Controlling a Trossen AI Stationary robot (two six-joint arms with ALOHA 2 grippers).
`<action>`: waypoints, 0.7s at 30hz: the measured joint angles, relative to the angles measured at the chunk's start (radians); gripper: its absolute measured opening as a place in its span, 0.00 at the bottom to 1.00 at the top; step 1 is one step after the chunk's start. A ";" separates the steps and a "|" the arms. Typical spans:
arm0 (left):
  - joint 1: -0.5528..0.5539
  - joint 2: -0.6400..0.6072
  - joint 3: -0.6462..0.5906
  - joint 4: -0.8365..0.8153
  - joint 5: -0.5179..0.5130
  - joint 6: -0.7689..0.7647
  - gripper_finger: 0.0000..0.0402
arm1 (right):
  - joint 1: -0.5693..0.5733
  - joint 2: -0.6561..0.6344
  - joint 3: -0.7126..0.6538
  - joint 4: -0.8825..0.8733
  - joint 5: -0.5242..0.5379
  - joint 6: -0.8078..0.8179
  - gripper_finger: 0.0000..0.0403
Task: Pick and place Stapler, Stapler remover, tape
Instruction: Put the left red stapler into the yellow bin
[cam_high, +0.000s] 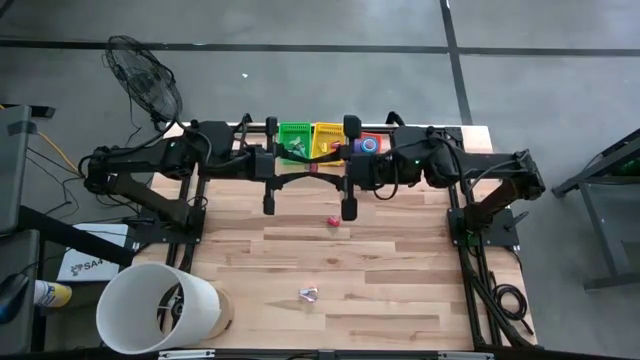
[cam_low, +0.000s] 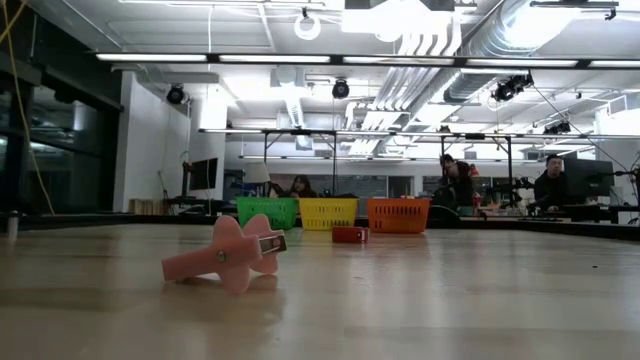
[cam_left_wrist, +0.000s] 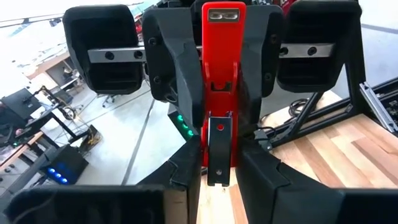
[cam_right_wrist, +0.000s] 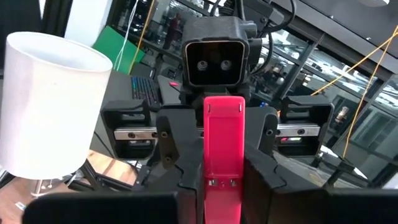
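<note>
A red stapler (cam_high: 311, 172) hangs level, high above the table, between my two grippers, which face each other. My left gripper (cam_left_wrist: 217, 183) is shut on one end and my right gripper (cam_right_wrist: 222, 196) on the other. On the table below lie a pink staple remover (cam_low: 228, 257) and a small red piece (cam_low: 349, 234). A blue tape roll (cam_high: 370, 145) sits in the orange basket (cam_high: 372, 136) at the far edge. My left gripper pinches the stapler's end (cam_left_wrist: 219, 152), the one with the dark metal plate, between its two fingers. The fingers come level from the table's left and lie along the stapler. The stapler is clear of the table. My right gripper pinches the stapler's opposite end (cam_right_wrist: 222, 174) by its two long sides, between its two fingers. The fingers come level from the table's right, along the stapler. The stapler runs straight out to the left gripper (cam_right_wrist: 214, 124).
Green (cam_high: 294, 138) and yellow (cam_high: 327, 138) baskets stand next to the orange one at the far edge. A white cylinder (cam_high: 160, 305) stands at the near left corner. A fan (cam_high: 145, 75) stands beyond the far left corner.
</note>
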 joint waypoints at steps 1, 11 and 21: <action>0.000 0.000 0.000 -0.001 -0.005 0.001 0.22 | 0.000 0.000 0.000 -0.001 0.002 0.003 0.14; 0.000 -0.001 0.000 -0.017 -0.134 0.007 0.44 | -0.021 0.000 0.000 -0.076 0.095 0.039 0.14; -0.001 -0.002 0.000 -0.180 -0.239 0.010 0.56 | -0.169 0.001 0.000 -0.274 0.221 0.230 0.14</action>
